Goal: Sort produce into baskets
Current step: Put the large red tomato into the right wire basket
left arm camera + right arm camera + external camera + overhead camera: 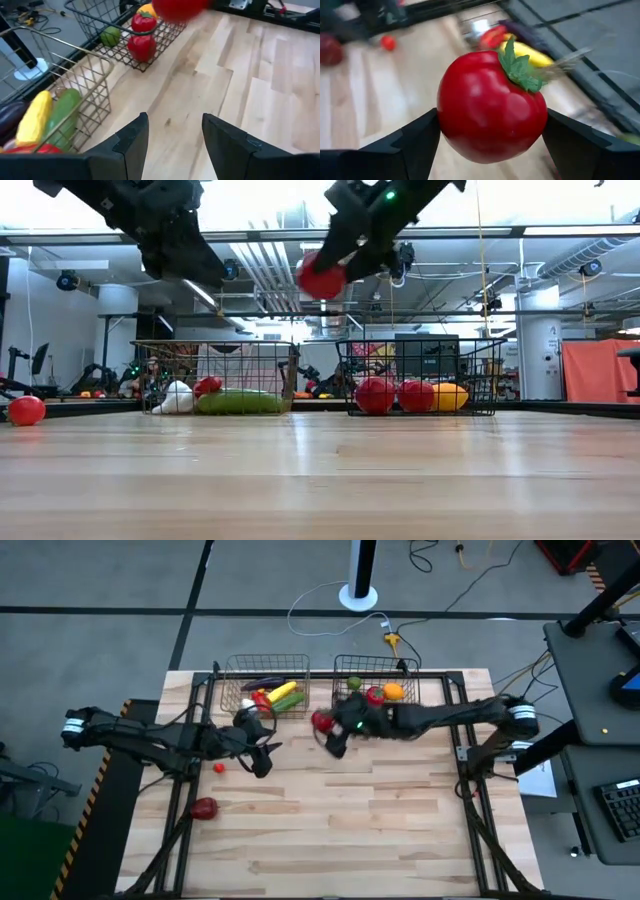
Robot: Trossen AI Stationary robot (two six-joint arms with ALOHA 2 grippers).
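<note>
Glossy red tomato (490, 107) with green leafy top, pale wood table (330, 830)

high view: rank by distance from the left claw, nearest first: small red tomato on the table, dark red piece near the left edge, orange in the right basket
From the left claw:
1. Small red tomato, on the table just to its left.
2. Dark red piece, nearer the table's front-left edge.
3. Orange, across in the right basket.
</note>
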